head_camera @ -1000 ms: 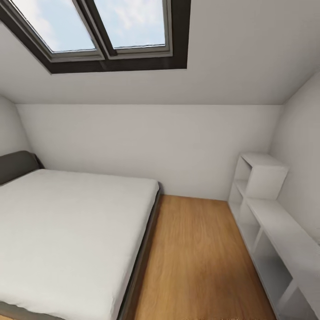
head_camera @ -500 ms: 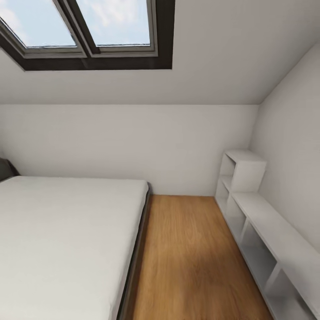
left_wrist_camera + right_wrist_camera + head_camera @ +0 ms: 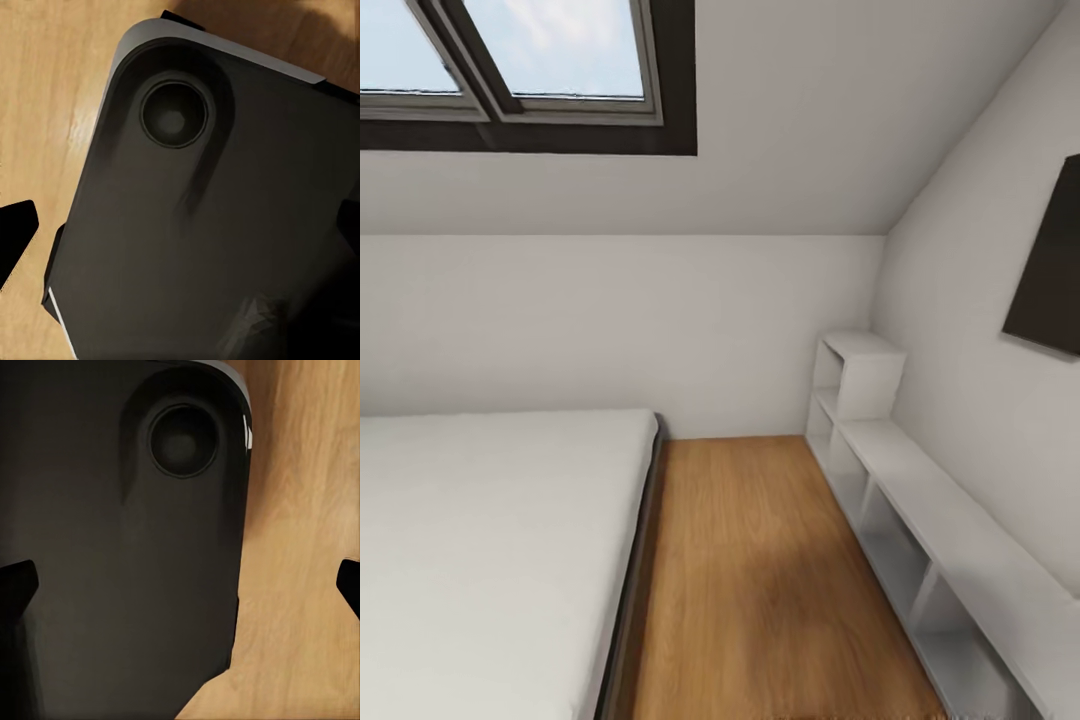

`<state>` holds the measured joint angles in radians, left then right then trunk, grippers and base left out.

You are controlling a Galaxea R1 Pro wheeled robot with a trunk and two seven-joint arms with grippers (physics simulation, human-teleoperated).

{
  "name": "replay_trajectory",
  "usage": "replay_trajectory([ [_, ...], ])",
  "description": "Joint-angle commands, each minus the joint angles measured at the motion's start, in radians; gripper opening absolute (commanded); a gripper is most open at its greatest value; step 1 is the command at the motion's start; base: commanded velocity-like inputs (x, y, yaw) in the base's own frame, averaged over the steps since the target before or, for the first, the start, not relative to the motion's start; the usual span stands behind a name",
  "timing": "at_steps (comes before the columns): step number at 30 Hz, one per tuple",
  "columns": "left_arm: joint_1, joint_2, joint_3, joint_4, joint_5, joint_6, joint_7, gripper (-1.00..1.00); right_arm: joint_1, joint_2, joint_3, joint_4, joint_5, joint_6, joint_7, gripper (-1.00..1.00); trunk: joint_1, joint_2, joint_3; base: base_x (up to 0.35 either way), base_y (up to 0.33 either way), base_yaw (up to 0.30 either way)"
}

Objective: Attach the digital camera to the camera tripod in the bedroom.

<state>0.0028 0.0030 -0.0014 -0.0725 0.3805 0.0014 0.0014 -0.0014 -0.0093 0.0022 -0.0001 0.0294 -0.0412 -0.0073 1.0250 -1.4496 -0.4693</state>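
Note:
I am in the bedroom, with its light wood plank floor point(image 3: 760, 580), pale walls and a dark-framed skylight point(image 3: 540, 90) in the sloped ceiling. The low bed point(image 3: 480, 540) with a white mattress lies at the left. The digital camera and the camera tripod are out of view. In the left wrist view my left gripper point(image 3: 180, 232) hangs open over the robot's dark base point(image 3: 210, 225), its black fingertips point(image 3: 15, 236) wide apart and empty. My right gripper point(image 3: 180, 585) is likewise open and empty above the base point(image 3: 112, 547) and the floor point(image 3: 300, 547).
A long low white shelf unit point(image 3: 950, 530) with open compartments runs along the right wall, ending in a taller cube point(image 3: 860, 375) at the far corner. A dark flat panel point(image 3: 1050, 260) hangs on the right wall. A strip of floor lies between bed and shelf.
The head view has swung to the right: bed, skylight and shelf all slid left in the picture, the headboard left the frame, and the dark wall panel came into sight.

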Motion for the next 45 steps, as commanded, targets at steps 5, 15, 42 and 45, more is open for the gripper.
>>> replay_trajectory([
  [5, 0.0, 0.001, 0.004, -0.007, 0.009, 0.0, 0.001, 1.0, 0.0, 0.0, 0.0, 0.0, 0.002, -0.003, -0.001, 1.0, 0.0, 0.0, -0.001, 0.0, 0.001, -0.283],
  [15, 0.0, 0.0, 0.004, -0.011, 0.009, 0.0, 0.001, 1.0, 0.0, 0.001, -0.001, 0.0, 0.001, -0.003, -0.001, 1.0, 0.0, 0.0, -0.001, 0.0, 0.0, -0.288],
  [42, 0.0, 0.0, -0.002, -0.009, 0.005, 0.001, 0.002, 1.0, 0.0, 0.001, -0.001, 0.0, 0.001, -0.002, -0.001, 1.0, 0.0, 0.0, -0.001, 0.0, 0.0, -0.294],
  [45, 0.0, 0.0, -0.003, -0.008, 0.004, 0.002, 0.002, 1.0, 0.0, 0.001, -0.001, 0.0, 0.001, -0.002, -0.001, 1.0, 0.0, 0.0, -0.001, 0.0, 0.0, -0.294],
])
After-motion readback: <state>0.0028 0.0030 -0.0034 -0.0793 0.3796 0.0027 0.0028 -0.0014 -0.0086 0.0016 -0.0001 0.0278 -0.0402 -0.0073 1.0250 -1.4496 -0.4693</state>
